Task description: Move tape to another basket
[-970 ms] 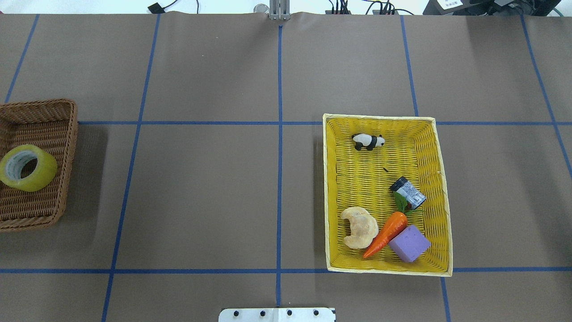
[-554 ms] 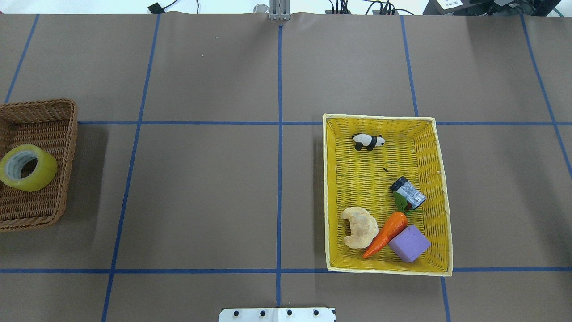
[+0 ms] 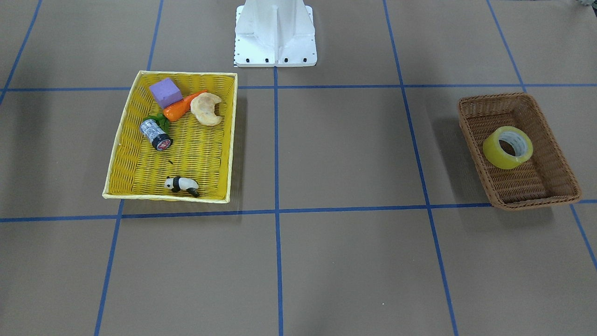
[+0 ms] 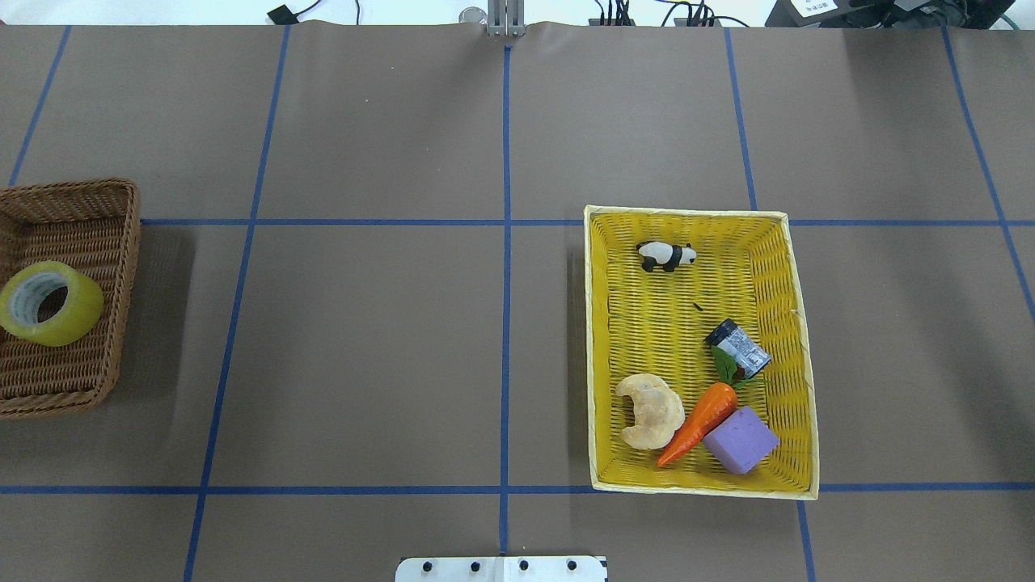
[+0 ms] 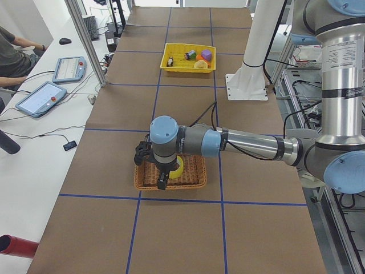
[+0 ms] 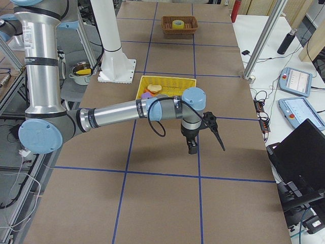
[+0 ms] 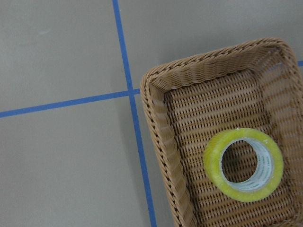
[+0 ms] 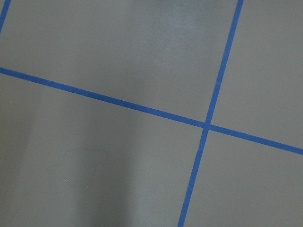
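1. We've got the tape (image 4: 50, 303) lying roughly mid-floor in the brown basket (image 4: 123, 259), clear of its corners. The basket sits well in from the table's edge on the robot's left.
2. The left gripper (image 5: 164, 178) hovers over that basket, not touching the roll. Fingers spread or closed? They're spread.
3. The right gripper (image 6: 206, 146) is open too, out over bare table beyond the yellow tray (image 4: 594, 347).
4. Our read: the tape is still to be picked up, so next up is lowering the left arm to grasp it without clipping the basket rim.
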`<state>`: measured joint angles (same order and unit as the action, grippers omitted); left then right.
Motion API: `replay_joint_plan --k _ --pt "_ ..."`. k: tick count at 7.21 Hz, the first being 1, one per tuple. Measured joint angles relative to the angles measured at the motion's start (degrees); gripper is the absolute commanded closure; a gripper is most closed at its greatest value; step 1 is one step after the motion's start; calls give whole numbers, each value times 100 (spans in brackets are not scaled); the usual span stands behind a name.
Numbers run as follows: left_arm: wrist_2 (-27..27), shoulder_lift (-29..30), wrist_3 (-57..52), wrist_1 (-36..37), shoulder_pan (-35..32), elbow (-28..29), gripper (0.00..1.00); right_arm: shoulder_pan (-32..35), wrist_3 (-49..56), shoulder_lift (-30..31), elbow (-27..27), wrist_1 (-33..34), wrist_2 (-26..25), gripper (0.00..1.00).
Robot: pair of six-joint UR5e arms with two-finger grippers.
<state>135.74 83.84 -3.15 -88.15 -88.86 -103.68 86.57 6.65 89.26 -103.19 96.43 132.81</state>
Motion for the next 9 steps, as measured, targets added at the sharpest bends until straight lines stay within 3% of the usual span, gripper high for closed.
replay_joint_plan --k 9 --pt "5 -20 25 -1 0 153 2 247 -8 254 -40 -28 -87 0"
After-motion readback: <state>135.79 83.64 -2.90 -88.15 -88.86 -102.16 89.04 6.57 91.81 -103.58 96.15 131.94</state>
